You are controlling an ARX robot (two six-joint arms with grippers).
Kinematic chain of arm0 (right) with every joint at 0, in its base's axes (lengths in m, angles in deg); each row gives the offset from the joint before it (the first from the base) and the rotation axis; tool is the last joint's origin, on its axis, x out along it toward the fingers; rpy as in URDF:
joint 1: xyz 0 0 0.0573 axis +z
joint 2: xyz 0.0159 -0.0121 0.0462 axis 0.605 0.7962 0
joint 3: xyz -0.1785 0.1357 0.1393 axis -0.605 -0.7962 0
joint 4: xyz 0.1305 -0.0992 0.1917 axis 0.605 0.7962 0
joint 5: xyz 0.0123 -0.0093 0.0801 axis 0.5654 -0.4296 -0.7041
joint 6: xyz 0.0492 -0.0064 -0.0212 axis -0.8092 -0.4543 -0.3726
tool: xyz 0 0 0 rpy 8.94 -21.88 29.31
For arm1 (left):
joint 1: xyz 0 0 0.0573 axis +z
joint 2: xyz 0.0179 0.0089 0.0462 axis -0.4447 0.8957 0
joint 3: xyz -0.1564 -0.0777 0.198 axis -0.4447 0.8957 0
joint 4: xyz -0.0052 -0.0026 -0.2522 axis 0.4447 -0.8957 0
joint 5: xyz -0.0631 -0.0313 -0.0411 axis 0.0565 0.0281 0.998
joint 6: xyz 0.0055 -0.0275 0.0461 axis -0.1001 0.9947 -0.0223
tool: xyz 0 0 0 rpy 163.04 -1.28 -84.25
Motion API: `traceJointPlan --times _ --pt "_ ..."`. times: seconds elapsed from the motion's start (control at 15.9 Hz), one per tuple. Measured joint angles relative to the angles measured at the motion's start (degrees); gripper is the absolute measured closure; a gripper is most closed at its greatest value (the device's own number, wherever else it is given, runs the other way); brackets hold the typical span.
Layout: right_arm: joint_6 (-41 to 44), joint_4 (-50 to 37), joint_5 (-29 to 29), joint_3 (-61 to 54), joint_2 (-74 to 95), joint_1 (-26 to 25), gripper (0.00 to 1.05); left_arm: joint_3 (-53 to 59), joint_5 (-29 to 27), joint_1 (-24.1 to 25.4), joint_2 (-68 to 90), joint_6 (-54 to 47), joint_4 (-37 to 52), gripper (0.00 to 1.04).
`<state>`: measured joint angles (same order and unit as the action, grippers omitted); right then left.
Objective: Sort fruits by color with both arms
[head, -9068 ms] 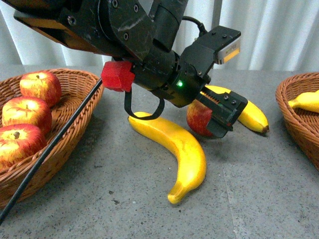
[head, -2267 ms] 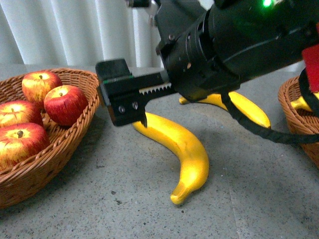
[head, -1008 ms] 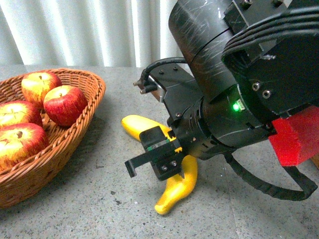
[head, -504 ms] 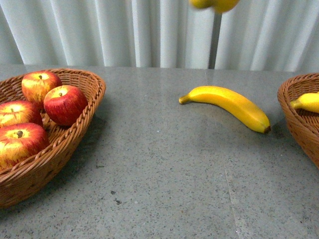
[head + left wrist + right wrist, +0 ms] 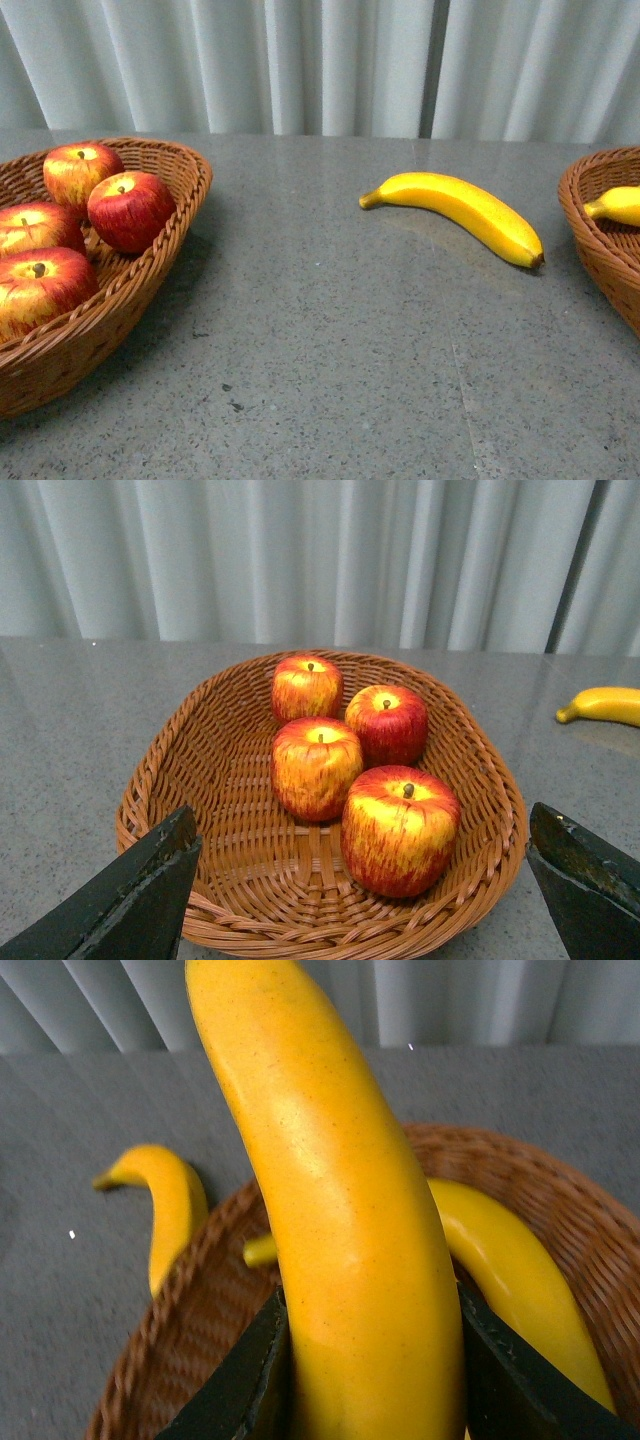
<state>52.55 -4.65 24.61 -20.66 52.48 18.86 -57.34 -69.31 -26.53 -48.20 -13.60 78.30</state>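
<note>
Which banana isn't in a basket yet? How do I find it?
Find the grey table, then the right basket. Just left of it, the loose banana lies on bare tabletop. It alone touches the table: the basket banana is inside the basket, and the held banana is in the right gripper.

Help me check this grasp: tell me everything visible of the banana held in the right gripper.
The held banana is bright yellow, smooth and faintly glossy with tiny dark specks, and looks like plastic. Only its thick middle shows; both tips are out of frame. It runs lengthwise away from the right gripper, whose two black fingers clamp its sides. It hangs above a wicker basket holding another banana, and seems to touch neither.
</note>
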Motion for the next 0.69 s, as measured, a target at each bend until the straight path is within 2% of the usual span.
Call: traceJointPlan --times 0.19,0.38,0.5,0.69 --pt "10.47 9.77 -5.84 -4.33 -3.72 -8.52 0.65 0.0 0.0 0.0 0.0 0.0 0.0 0.07" --pt "19.82 15.08 -5.05 -5.55 -5.55 -10.95 0.65 0.0 0.0 0.0 0.0 0.0 0.0 0.07" --pt "22.6 15.45 -4.17 -6.05 -5.29 -10.88 0.46 0.0 0.0 0.0 0.0 0.0 0.0 0.07" --pt "21.99 15.3 -4.2 -5.62 -6.1 -8.83 0.13 0.0 -0.02 0.0 0.0 0.0 0.0 0.07"
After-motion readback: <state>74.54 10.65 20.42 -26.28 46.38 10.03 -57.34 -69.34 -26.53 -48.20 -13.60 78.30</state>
